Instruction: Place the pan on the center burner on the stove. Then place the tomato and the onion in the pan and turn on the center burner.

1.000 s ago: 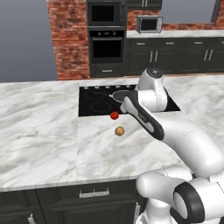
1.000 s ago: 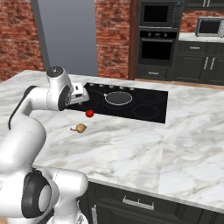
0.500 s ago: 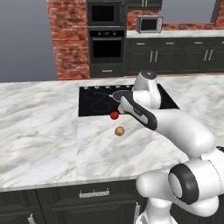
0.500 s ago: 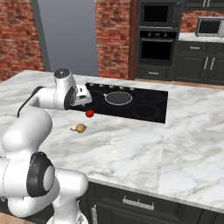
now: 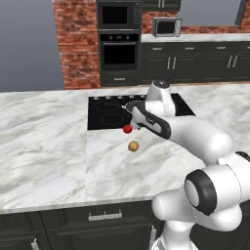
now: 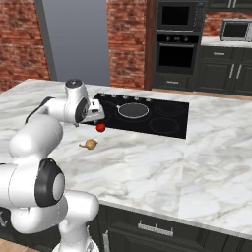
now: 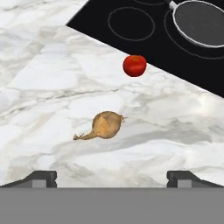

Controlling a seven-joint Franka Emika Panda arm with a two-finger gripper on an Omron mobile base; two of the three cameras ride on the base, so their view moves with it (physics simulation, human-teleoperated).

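Broadly spread across the middle: white grey-veined marble counter [image 5: 53, 146], bearing everything else. Set into its far half, flat black glass stove [image 6: 167, 112] with grey ring outlines and a row of small silver knobs along the far edge. On the large double-ring center burner [image 7: 210, 50], small shallow round pan [image 6: 133, 110]: dark grey inside, lighter metallic rim, short handle aimed toward the knob row and the stove's left end in the right base view. On the marble just beside the stove's near edge, small glossy bright red tomato [image 7: 134, 65], clear of the glass. Nearer the robot, apart from the tomato, tan-yellow onion [image 7: 106, 124] lying on its side, long axis clearly slanted to the stove's near edge, thin stalk pointing left in the hand view. Above the counter near the tomato, two-finger gripper [image 7: 112, 179], dark tips spread wide with nothing between them, onion roughly centred ahead.
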